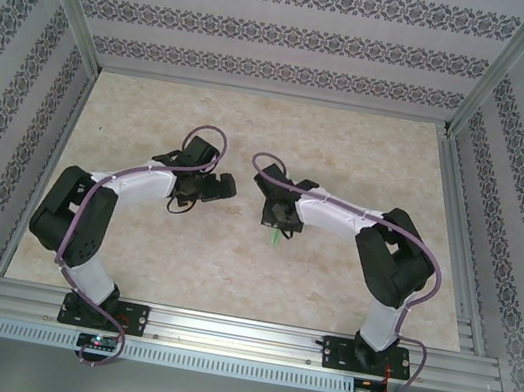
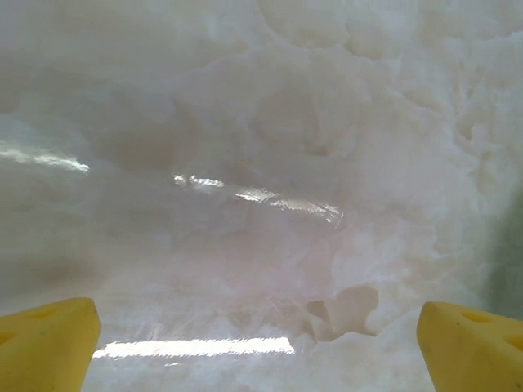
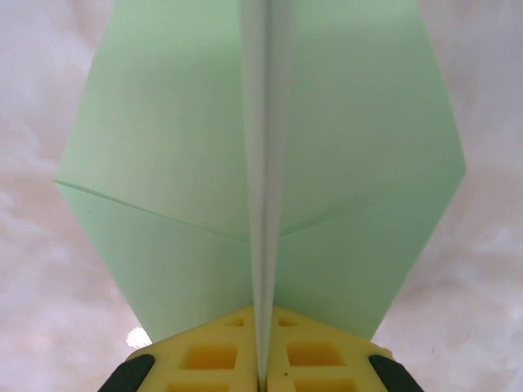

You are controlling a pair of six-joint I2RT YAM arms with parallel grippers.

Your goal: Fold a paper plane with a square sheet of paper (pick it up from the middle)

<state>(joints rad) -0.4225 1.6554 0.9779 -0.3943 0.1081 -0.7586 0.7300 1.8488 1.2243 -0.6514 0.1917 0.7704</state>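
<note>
The right claw pinches the centre keel of the pale green paper plane, its creased wings spread to either side, over the middle of the marbled beige desk. The left claw gapes wide. Floral-striped walls surround the desk.

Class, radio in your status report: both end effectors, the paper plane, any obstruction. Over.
Left end effector open, empty, above table. Right end effector shut on paper plane, at centre fold. No obstruction seen.

We've got a pale, marbled beige counter here, pretty glossy, with streaks of light glare on it up close. An aluminium rail runs along its near edge.
</note>
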